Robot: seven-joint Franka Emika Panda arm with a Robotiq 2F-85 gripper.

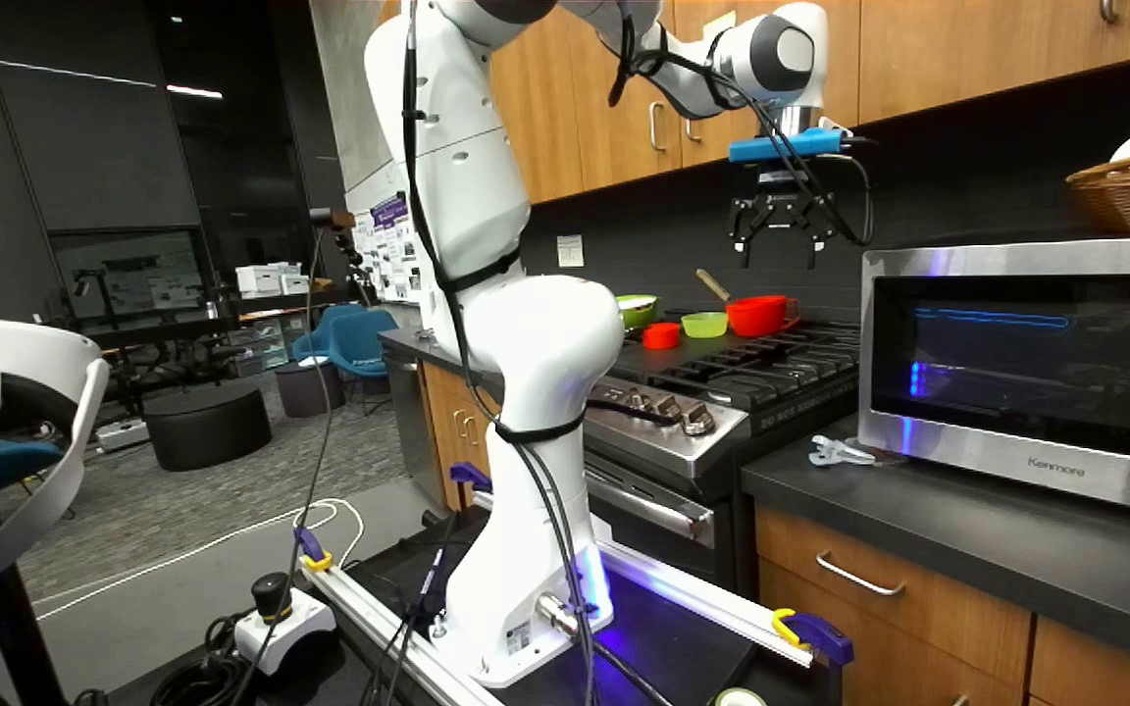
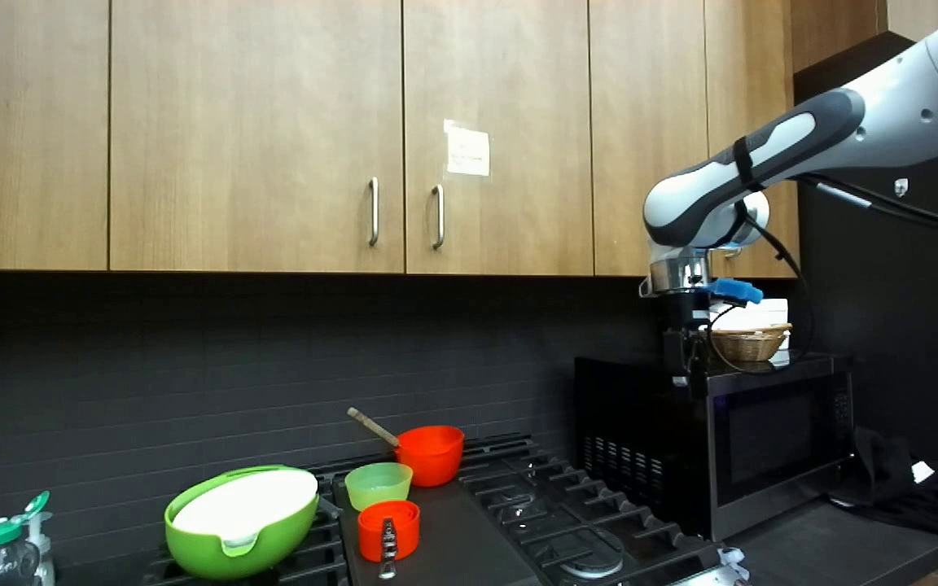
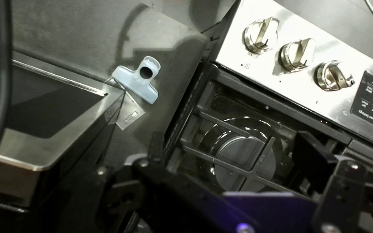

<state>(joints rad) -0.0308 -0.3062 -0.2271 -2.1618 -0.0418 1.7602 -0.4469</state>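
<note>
Parted jaws, burner [image 3: 238,149], green-capped bottle [image 2: 3,560] only in an exterior view

Dark countertop [image 1: 928,512], white clip [image 3: 135,83], steel-framed microwave [image 1: 1026,378]

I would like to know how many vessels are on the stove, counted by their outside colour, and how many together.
Red: 2, the larger pot and the small cup
Green: 2, the large bowl, its white inside not counted apart, and the small bowl
Total: 4
</note>
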